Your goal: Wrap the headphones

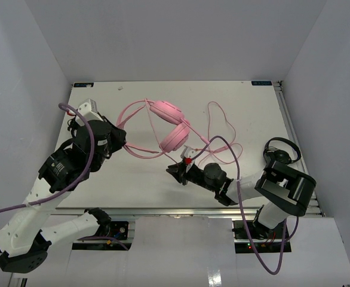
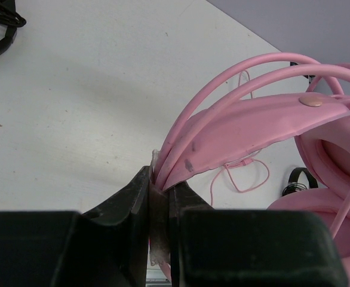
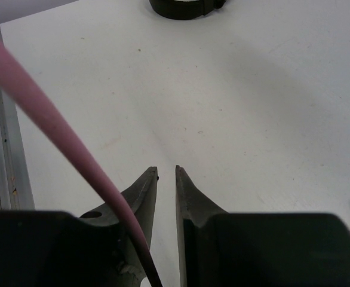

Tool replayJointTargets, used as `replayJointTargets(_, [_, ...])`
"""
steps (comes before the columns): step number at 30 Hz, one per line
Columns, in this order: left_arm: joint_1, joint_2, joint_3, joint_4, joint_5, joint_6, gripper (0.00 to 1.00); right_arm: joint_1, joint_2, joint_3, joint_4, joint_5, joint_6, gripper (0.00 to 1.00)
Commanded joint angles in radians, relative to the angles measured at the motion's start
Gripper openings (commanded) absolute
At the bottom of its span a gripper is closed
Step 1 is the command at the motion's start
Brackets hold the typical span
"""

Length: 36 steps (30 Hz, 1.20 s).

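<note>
Left pincer (image 2: 161, 180) clamps the headphones (image 1: 174, 137) — right pincer (image 3: 166, 170), stretched low, barely parted, empty.

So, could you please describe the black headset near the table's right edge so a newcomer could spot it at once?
Take the white table and follow its right edge toward the arms. Just beyond the right arm's black housing lies a small black thin-banded headset. Unlike the large pink padded over-ear headphones mid-table, it is dark and slim, and nothing grips it.

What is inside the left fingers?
The middle of the pink headband, pinched between the left fingers. How deep it reaches is covered by them.
</note>
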Motion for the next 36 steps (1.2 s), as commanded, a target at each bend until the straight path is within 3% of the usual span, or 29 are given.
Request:
replayJointTargets(1, [0.002, -0.051, -0.01, 0.159, 0.06, -0.068, 0.0, -0.009, 0.035, -0.014, 0.107, -0.047, 0.018, 0.18])
replayJointTargets(4, [0.001, -0.079, -0.036, 0.208, 0.099, -0.071, 0.0, -0.01, 0.051, -0.015, 0.122, -0.062, 0.026, 0.13])
replayJointTargets(13, [0.002, -0.085, -0.017, 0.22, 0.192, -0.051, 0.0, -0.033, 0.081, -0.016, 0.135, -0.095, 0.044, 0.17])
replayJointTargets(17, [0.001, -0.085, -0.011, 0.234, 0.252, -0.014, 0.0, -0.054, 0.104, -0.019, 0.162, -0.13, 0.066, 0.09])
replayJointTargets(24, [0.001, -0.082, -0.026, 0.31, 0.584, 0.242, 0.0, -0.181, 0.078, -0.037, 0.156, -0.225, 0.159, 0.08])
replayJointTargets(29, [0.001, -0.079, -0.089, 0.285, 0.793, 0.397, 0.0, -0.318, -0.071, 0.008, -0.08, -0.258, 0.199, 0.08])
replayJointTargets(36, [0.001, -0.037, -0.175, 0.182, 0.679, 0.523, 0.0, -0.417, -0.334, 0.137, -0.554, -0.158, 0.177, 0.08])
